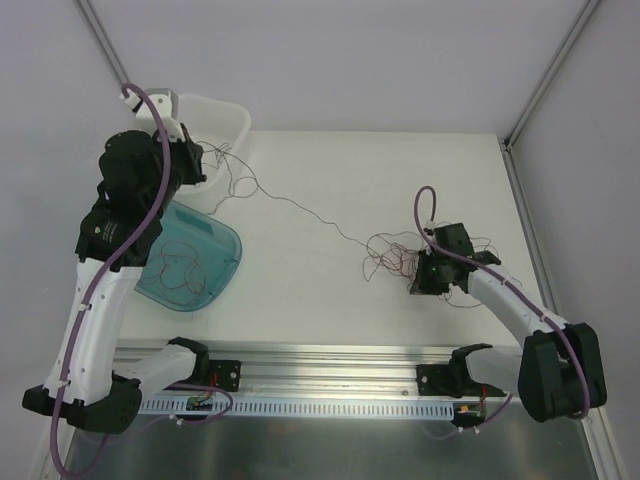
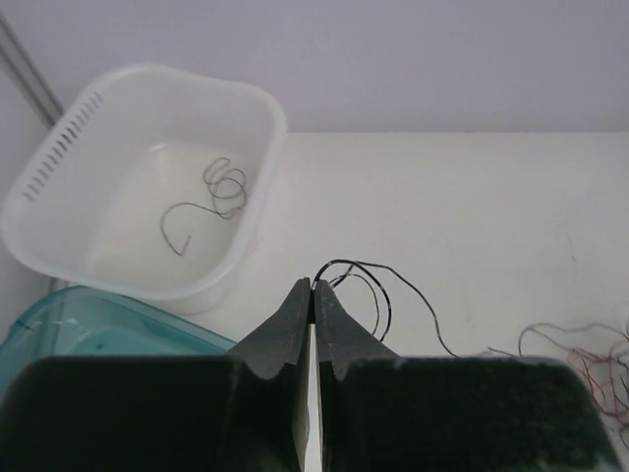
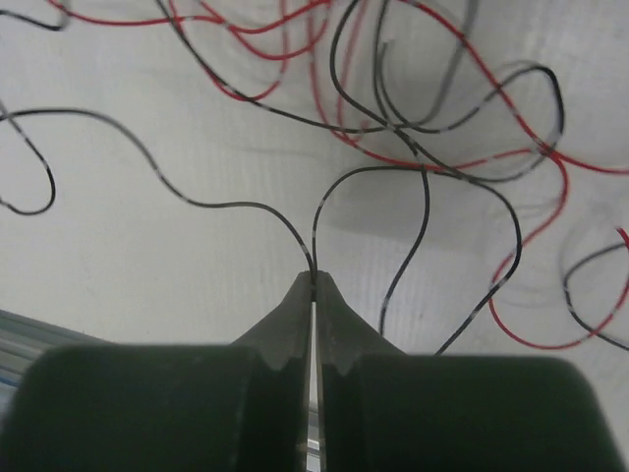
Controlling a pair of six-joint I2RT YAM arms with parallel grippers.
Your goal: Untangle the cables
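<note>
Pinching dark cables (image 3: 393, 128): left claw (image 2: 313, 285), right claw (image 3: 313, 278) both clamped; pinched ends hidden inside tips.

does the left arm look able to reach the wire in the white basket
Probably: the open white basket sits just ahead, nothing over the wire, but the left fingers are shut on a dark cable.

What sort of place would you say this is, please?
Probably a robotics lab test cell: left arm and right arm bolted to a metal rail at a white table, plain enclosing walls, cables, a white basket.
</note>
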